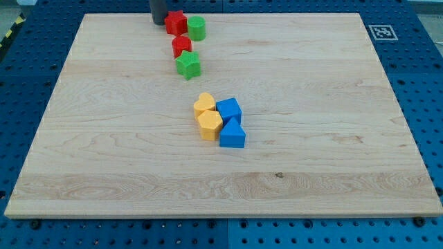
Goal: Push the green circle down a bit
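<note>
The rod is seen at the view's top, coming down onto the wooden board [104, 138] near its top edge; my tip [158, 23] rests there as a plain dark end. No fingers are carried by this arm, so nothing can be spread, narrowed or held; the tip is simply set against the board.

Nearest to the tip, just to its right in the view, the red star [176, 23] is found, touching the rod or very nearly so; contact cannot be told for certain. Directly beyond the star, further to the view's right, the green circle [196, 28] is seen as a short upright cylinder pressed against the star's side. The star thus lies between the tip and the circle.

Below and slightly right of the tip, a second red block [181, 46] is placed, its shape hard to make out, and touching its lower edge a green star [187, 65] is seen.

Well apart from the tip, toward the board's middle, four blocks are clustered together: a yellow heart [203, 104] above a yellow hexagon [209, 125], with a blue cube [228, 109] and a blue triangle [232, 135] touching them on the view's right.
</note>
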{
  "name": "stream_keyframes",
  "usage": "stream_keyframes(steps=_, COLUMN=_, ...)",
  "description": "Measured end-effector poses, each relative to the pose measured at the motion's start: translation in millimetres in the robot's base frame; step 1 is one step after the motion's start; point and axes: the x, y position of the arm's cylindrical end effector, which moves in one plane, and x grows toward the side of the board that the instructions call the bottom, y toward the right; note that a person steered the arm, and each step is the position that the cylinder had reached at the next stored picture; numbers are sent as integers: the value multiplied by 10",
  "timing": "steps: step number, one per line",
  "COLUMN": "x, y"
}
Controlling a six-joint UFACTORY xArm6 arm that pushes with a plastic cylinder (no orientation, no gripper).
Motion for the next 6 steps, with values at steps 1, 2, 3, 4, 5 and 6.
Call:
stream_keyframes(steps=1, x=-88, y=23)
stream_keyframes(steps=2, x=-79, y=271)
stream_keyframes(steps=3, x=-75, y=767)
stream_keyframes(steps=4, x=39, y=811)
stream_keyframes(steps=5, x=198, y=729)
stream_keyframes(steps=6, x=264, y=715)
